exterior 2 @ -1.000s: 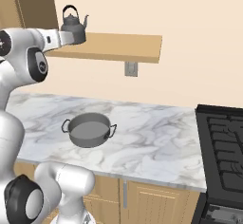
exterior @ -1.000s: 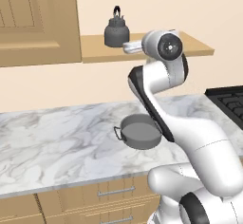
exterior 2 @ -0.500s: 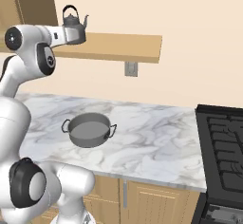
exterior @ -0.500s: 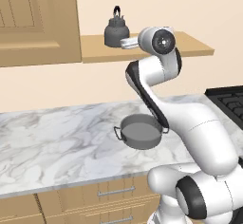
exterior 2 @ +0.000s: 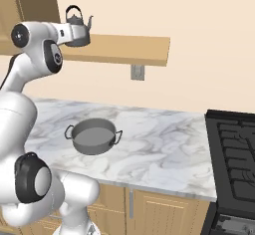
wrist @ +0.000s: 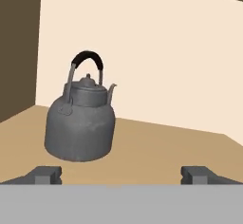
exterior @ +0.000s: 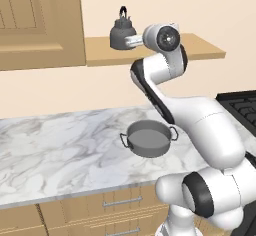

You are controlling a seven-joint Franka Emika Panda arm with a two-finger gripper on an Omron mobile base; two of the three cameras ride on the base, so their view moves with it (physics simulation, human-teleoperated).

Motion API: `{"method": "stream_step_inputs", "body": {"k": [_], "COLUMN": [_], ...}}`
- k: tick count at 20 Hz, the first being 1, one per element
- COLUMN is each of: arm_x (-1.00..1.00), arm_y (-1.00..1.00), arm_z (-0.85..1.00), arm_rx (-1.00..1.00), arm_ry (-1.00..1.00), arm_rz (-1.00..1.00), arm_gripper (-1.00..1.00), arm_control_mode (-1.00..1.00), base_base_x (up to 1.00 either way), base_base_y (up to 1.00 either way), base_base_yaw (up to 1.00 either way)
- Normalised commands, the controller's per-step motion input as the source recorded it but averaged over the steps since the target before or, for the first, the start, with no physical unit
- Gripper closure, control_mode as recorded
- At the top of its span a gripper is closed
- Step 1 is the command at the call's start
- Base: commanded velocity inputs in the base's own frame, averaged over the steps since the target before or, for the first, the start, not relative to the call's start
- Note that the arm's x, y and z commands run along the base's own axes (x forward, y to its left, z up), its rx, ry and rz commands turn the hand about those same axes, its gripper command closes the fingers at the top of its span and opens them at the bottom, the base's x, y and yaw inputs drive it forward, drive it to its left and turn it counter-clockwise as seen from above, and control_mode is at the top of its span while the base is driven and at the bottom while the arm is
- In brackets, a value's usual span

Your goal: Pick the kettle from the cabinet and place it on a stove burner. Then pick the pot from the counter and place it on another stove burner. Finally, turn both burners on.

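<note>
Operator: Kettle (wrist: 80, 123) location?

Technician: Upright on the cabinet (exterior: 150, 52) shelf, just ahead of the gripper (wrist: 122, 174), whose jaws stand wide apart, holding nothing.

Operator: Handling properties?

Technician: Likely rigid metal, smooth and rounded, so the body may slip. The arched handle (wrist: 87, 60) looks like the surest hold. Keep it level, spout (wrist: 111, 91) clear.

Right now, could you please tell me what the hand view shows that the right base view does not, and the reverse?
The hand view alone shows the open pincer tips, spread wide and short of the kettle. The right base view alone shows the pot on the counter, the stove and a wall outlet. Both show the kettle upright on the shelf.
</note>
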Motion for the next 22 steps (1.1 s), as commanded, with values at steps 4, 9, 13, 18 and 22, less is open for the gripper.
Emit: {"method": "stream_step_inputs", "body": {"k": [4,9,13,18,22], "arm_x": [0.28,0.26,0.26,0.29,0.34], "arm_y": [0.09,0.25,0.31,0.21,0.14], "arm_z": [0.16,0.13,0.09,0.1,0.12], "arm_rx": [0.0,0.0,0.0,0.0,0.0], "arm_ry": [0.0,0.0,0.0,0.0,0.0], "arm_rz": [0.0,0.0,0.0,0.0,0.0], "arm_gripper": [-1.0,-1.0,-1.0,-1.0,-1.0], "arm_control_mode": [-1.0,-1.0,-1.0,-1.0,-1.0], "base_base_x": [0.0,0.0,0.0,0.0,0.0], "base_base_y": [0.0,0.0,0.0,0.0,0.0], "base_base_yaw": [0.0,0.0,0.0,0.0,0.0]}}
